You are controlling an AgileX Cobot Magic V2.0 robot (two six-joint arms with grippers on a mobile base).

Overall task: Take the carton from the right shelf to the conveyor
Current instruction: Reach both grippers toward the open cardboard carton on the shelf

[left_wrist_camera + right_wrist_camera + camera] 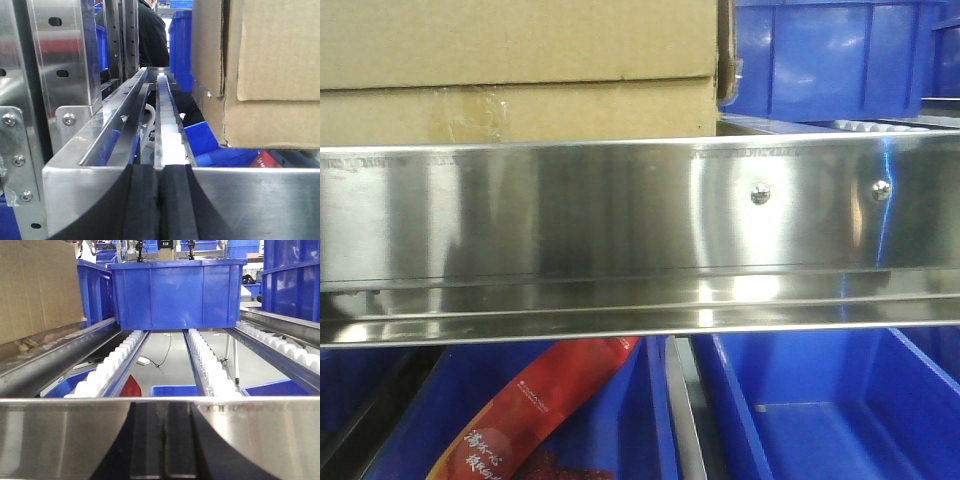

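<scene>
Front view: the carton (520, 60) stands on the shelf (570, 210) at 11 o'clock, its taped lower strip just above the mirror-like rail. Two screw heads (760, 194) sit at 3 o'clock. Blue bins (820, 60) fill 1 o'clock and the level below. At 7 o'clock a red packet (535, 410) bears white Chinese characters that are too tilted to read. No arm shows.

Left wrist view: the left gripper (159, 200) sits level at 6 o'clock, facing the shelf's front rail. Its black fingers are pressed together with nothing between them. The carton is at 2 o'clock, plain and unprinted.

Right wrist view: the right gripper (167, 440) is level at 6 o'clock, its dark fingers clenched and empty. A bin rests on white rollers (112, 365) at 12 o'clock, and the carton is at 10 o'clock.
</scene>
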